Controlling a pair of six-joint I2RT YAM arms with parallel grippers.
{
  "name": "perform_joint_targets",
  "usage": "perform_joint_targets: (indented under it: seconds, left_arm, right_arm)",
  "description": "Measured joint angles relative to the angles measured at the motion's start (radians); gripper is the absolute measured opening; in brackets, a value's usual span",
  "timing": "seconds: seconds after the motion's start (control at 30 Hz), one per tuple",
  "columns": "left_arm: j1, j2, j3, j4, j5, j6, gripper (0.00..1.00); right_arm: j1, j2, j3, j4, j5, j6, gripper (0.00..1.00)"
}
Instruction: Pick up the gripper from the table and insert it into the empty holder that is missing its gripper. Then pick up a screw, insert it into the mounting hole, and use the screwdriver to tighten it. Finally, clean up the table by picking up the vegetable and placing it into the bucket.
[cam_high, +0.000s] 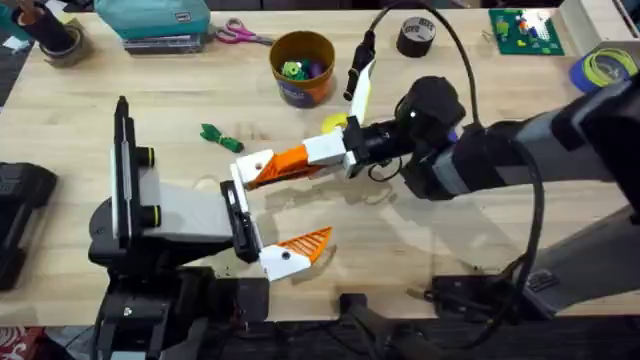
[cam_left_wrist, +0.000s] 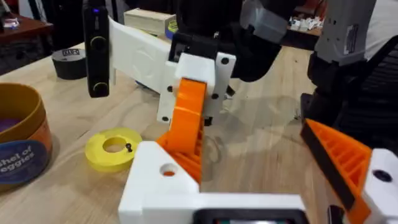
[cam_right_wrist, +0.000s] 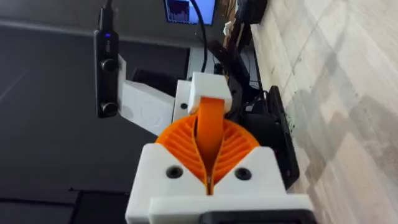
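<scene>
The right gripper (cam_high: 270, 167) pinches the wedge (cam_high: 290, 160) against the left arm's holder (cam_high: 238, 185); left gripper (cam_high: 268, 217) is spread. The wedge is likely light, stiff, with a ridged, grippy face; hold its flat sides so you don't twist it

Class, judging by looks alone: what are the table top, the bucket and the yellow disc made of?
Table: pale wood or wood-look laminate, matt, with visible grain lines. Bucket: probably card or plastic, orange with a printed dark band. Yellow disc: likely moulded plastic, smooth and evenly coloured.
</scene>
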Motion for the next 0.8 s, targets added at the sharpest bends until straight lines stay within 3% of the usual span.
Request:
perform_joint_targets:
  seconds: [0.8]
  left_arm:
    - [0.0,0.0,0.0,0.0,0.003,-0.007,0.986]
  right_arm:
    - [-0.014,0.039,0.04,0.013,-0.06,-0.007,0.008]
